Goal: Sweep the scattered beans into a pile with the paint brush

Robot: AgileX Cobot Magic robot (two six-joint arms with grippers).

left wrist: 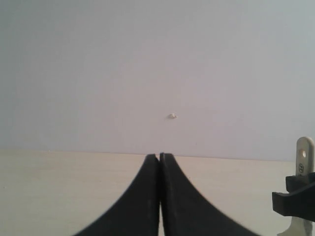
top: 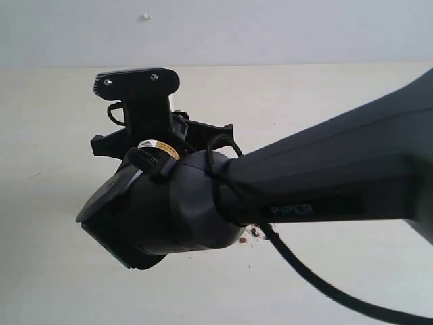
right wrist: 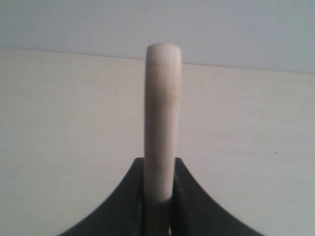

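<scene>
Closest to the outside camera, the big black right arm reaches in from the right and fills most of the view. It hides much of the pale table. Just under the arm, a few tiny red-brown beans lie close together on the table. The arm covers whatever lies around them. The right gripper is clamped on the brush. Its two black fingers press on both sides of the pale wooden handle. The handle sticks out past the fingertips, with its round end over the table. The bristles are hidden in every view. The left gripper is closed, with its two fingers touching each other. It hangs over the table, off to the side of the brush. In its own camera the handle end, with a little hole in it, shows at the edge of the view, with a black part of the right gripper around it. Behind the table stands a plain grey wall with one tiny white spot on it.
</scene>
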